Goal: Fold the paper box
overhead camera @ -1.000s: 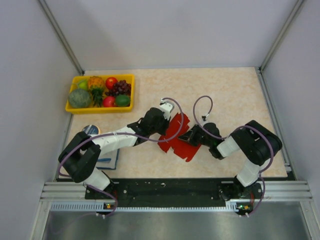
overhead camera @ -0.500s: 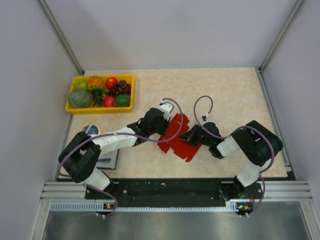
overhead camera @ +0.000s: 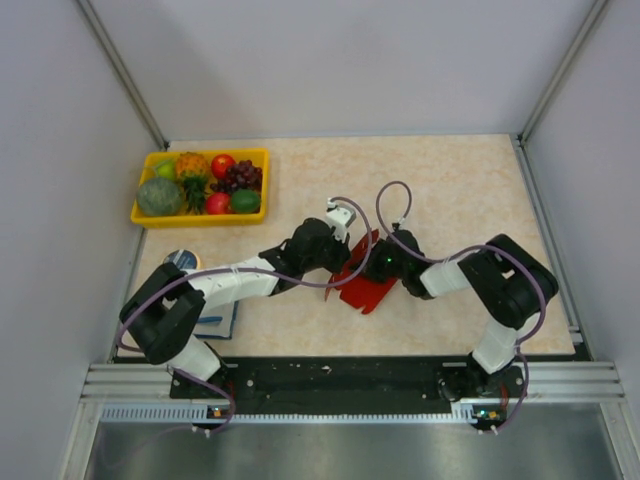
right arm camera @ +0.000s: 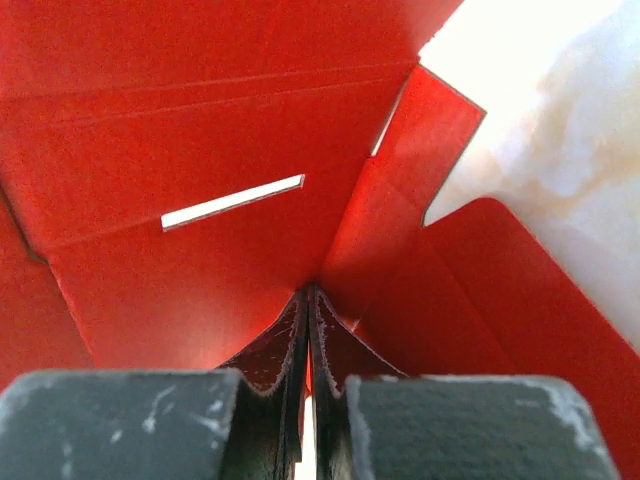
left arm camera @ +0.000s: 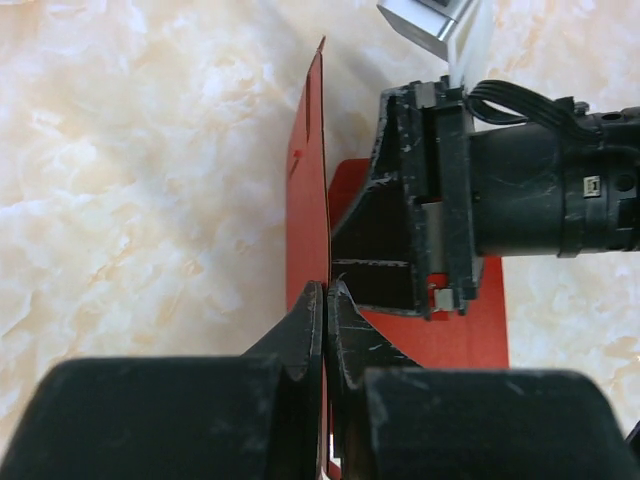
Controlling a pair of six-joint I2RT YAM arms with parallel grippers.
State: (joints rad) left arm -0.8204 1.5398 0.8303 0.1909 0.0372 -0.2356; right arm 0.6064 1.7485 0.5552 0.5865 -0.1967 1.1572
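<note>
The paper box [overhead camera: 368,292] is a thin red cardboard sheet lying mid-table, partly folded up between my two arms. In the left wrist view my left gripper [left arm camera: 326,290] is shut on an upright red panel [left arm camera: 307,200], seen edge-on, with a flat panel [left arm camera: 470,330] lying to its right. My right gripper [left arm camera: 430,200] shows there too, pressed close against that upright panel. From the right wrist, red cardboard [right arm camera: 200,130] with a slot fills the view. My right gripper [right arm camera: 308,292] is shut, with a thin red flap between its fingers. From above, the left gripper [overhead camera: 345,266] and right gripper [overhead camera: 373,263] nearly meet.
A yellow fruit tray [overhead camera: 262,185] stands at the back left. A blue notebook [overhead camera: 215,318] and a small round object [overhead camera: 182,260] lie by the left arm's base. Grey walls close in both sides and the back of the marbled table [overhead camera: 470,190].
My right gripper has moved slightly left toward the left gripper, staying low over the table. The red sheet now looks narrower and more folded from above. The left arm has shifted slightly right.
</note>
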